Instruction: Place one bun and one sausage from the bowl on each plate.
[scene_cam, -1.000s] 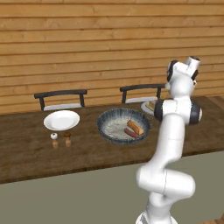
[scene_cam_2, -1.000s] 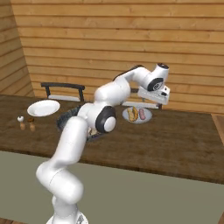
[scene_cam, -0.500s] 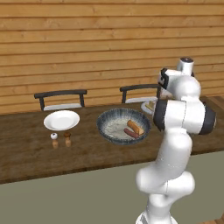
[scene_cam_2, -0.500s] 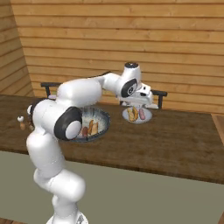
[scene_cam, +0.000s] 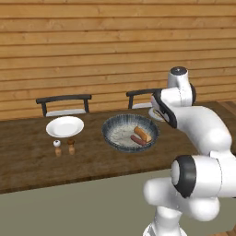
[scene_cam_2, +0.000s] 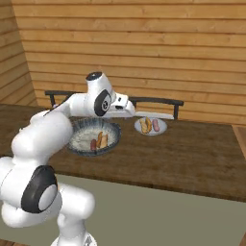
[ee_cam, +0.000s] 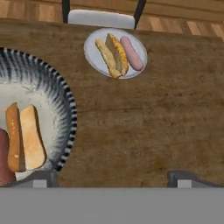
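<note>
— What is on the dark brown wood-grain surface (scene_cam: 27, 156)?

— A large round shallow bowl (scene_cam: 131, 132) with a dark blue-grey patterned rim and pale speckled inside sits mid-surface. In it lie a split golden-brown bun (ee_cam: 25, 137) and a reddish sausage (scene_cam: 138, 140), side by side and touching. To its left is a small flat plain white plate (scene_cam: 65, 126), bare. On the right, a second small white plate (scene_cam_2: 151, 126) carries a yellow-brown bun (ee_cam: 113, 54) and a pink sausage (ee_cam: 131, 53).

— Where is the pincer (ee_cam: 112, 180)?

— Its two dark tips stand far apart at the bottom of the hand view, spread wide with nothing between them, above bare wood between the bowl and the right plate.

— Do the views differ?

— Yes. The left base view has the arm covering most of the right plate; the right base view shows it whole. The left base view alone gives two small shakers (scene_cam: 63, 146), one white-topped and one brown, near the left plate. In the right base view the arm hides the left end of the surface.

— Anything cut off?

— The hand view crops the bowl at its left edge, so the sausage there is only a sliver. Two dark-framed chairs (scene_cam: 64, 104) with pale seats stand on the far side, against a plank wall (scene_cam: 92, 46).
</note>
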